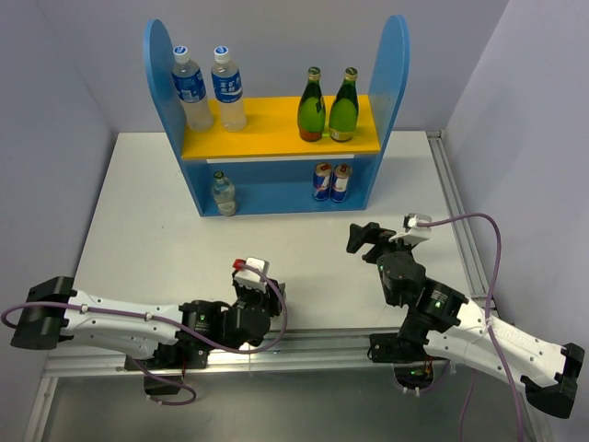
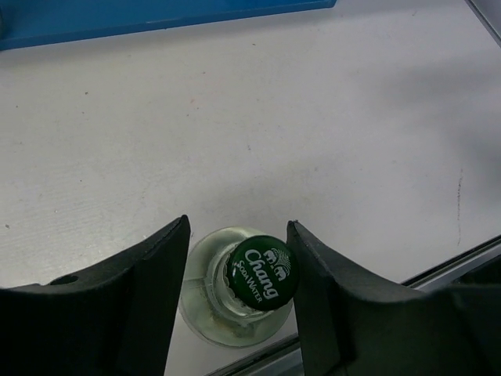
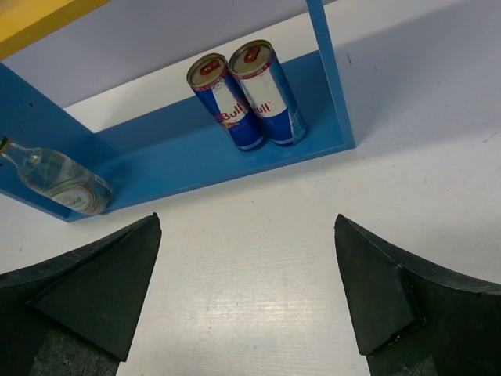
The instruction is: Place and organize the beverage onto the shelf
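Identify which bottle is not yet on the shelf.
The green-capped Chang soda bottle, standing on the table between the fingers of the left gripper; the other bottles all stand on the shelf.

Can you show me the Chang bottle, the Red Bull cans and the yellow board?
Chang soda water bottle (image 2: 261,272): left wrist view, on its green cap.
Red Bull cans (image 3: 275,98): right wrist view, side of one can.
Yellow upper board (image 1: 271,124): top view, bare middle.

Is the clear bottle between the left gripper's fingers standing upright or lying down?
Upright: the left wrist camera looks almost straight down on its green cap, with the bottle glass shoulder ringing it below.
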Controlling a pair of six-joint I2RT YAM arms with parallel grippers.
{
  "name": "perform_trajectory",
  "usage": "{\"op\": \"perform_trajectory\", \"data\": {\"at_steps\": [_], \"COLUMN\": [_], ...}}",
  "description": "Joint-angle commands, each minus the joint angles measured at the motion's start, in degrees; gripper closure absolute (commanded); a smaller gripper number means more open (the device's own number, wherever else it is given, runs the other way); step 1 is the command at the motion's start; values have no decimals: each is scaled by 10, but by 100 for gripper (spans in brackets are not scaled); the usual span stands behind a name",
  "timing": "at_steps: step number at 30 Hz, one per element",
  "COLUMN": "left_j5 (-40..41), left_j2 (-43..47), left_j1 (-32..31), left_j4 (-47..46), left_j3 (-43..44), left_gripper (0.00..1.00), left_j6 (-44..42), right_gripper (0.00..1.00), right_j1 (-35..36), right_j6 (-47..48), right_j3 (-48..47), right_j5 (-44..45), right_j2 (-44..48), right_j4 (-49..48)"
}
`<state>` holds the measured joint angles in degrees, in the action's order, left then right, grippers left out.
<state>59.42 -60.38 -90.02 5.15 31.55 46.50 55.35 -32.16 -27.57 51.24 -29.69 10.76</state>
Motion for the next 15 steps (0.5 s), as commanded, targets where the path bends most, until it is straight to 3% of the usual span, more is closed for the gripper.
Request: {"op": "perform_trajectory", "data": {"at_steps": [1,6,9,13,15], "left_j5": [18,26,37,63,80], "left_j2": [-1,-18,-33,-59,-71], "left_j1": [-10,-13,-13,-12,-12], "left_j4": [18,25,21,36,40], "left_j3": [6,6,13,32,46], "left_gripper": [42,49,63,100,100], "left_j6": [33,46,45,56,49], "right_gripper": [2,2,2,2,2], "right_j1": [0,-1,0,-1,-1], "right_j6": [-11,-10,-9,-8,-7], "right_j3": [6,7,8,6,7], "right_j5": [14,14,14,15,14], "right_j2": [4,2,2,2,2], "right_j4": [-7,-7,-9,-9,-11]}}
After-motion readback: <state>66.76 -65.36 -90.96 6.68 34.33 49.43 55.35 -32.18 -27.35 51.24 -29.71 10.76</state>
